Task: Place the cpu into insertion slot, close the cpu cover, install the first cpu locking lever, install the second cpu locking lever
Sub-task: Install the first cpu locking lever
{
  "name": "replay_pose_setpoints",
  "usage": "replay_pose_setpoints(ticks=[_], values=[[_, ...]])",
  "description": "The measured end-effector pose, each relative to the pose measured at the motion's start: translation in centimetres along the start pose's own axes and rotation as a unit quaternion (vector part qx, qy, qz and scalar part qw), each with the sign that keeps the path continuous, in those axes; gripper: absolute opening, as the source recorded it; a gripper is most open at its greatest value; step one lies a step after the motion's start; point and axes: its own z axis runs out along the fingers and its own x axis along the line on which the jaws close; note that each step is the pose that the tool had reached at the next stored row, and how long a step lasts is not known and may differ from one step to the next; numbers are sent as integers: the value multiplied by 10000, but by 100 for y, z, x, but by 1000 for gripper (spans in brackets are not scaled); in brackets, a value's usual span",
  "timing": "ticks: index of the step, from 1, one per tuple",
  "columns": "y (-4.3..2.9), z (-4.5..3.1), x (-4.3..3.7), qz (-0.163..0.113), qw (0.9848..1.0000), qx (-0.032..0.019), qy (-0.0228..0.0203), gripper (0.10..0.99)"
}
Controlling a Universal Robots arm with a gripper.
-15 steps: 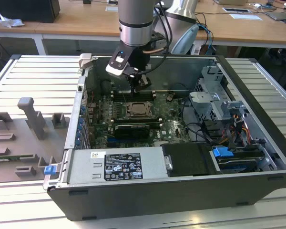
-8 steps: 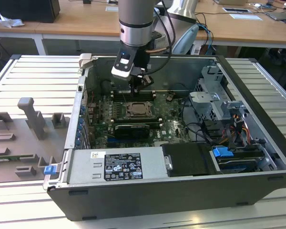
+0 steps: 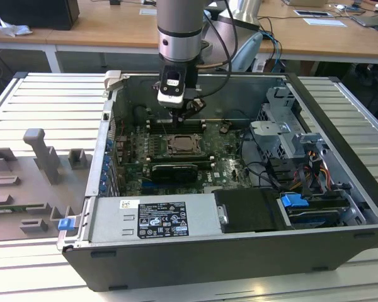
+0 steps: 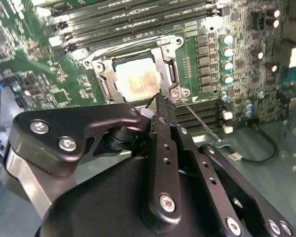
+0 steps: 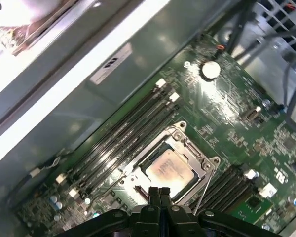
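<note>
We see the small, pale beige-silver square cpu (image 4: 134,79) seated in the silvery-rimmed square insertion slot (image 3: 184,145) of the green motherboard (image 4: 49,84). The thin silvery metal cpu cover (image 4: 166,64) lies flat, framing it. Our black gripper (image 5: 160,191) hangs at the slot's edge, fingers clenched together and empty.
</note>
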Motion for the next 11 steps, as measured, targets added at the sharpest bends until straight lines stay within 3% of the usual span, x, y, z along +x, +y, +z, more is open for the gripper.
replay_pose_setpoints(ticks=[3,5,7,11], values=[[0,6,0,-394,9992,2,17,106],[0,11,0,-788,9969,4,33,106],[0,12,0,-989,9951,5,42,106],[0,14,0,-1408,9900,7,60,106]])
